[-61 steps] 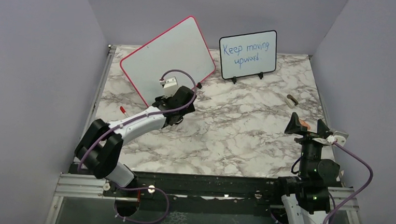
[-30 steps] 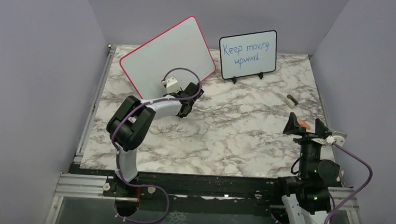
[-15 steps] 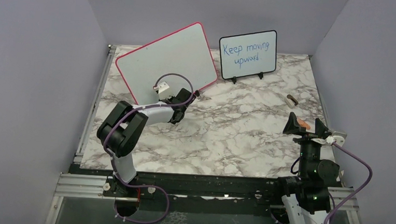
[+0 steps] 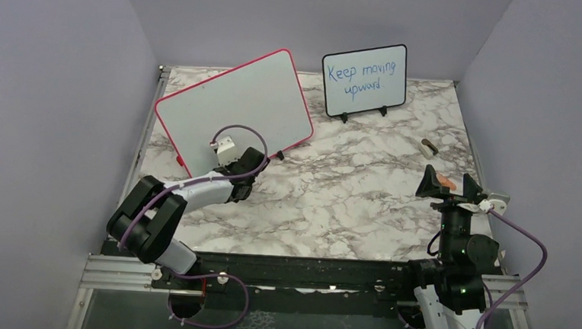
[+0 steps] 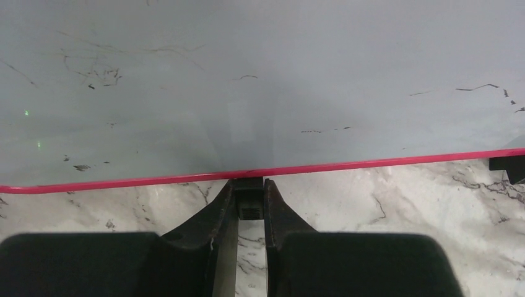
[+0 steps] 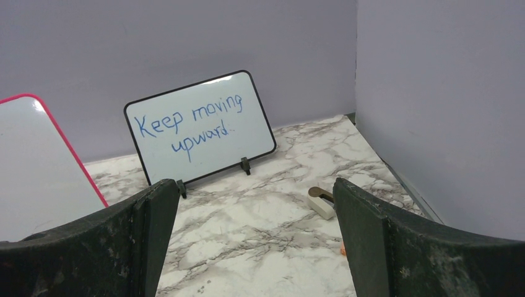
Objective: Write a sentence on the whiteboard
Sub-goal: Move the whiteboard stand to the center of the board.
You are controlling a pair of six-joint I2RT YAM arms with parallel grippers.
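Whiteboard (image 4: 230, 103) leans blank in the overhead frame's upper left, and my left gripper (image 5: 249, 184) is pinching its lower red edge. My right gripper (image 4: 449, 182) stands spread wide at lower right.

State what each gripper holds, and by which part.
The left gripper pinches the pink-framed rectangular whiteboard at its lower edge, around a small black foot; the right gripper stands open, empty.

Top view looks down over the table (image 4: 362, 192) from behind. Left wrist view hugs the left gripper (image 5: 251, 189), whiteboard (image 5: 247, 93) just ahead; right wrist view shares the whiteboard's corner.
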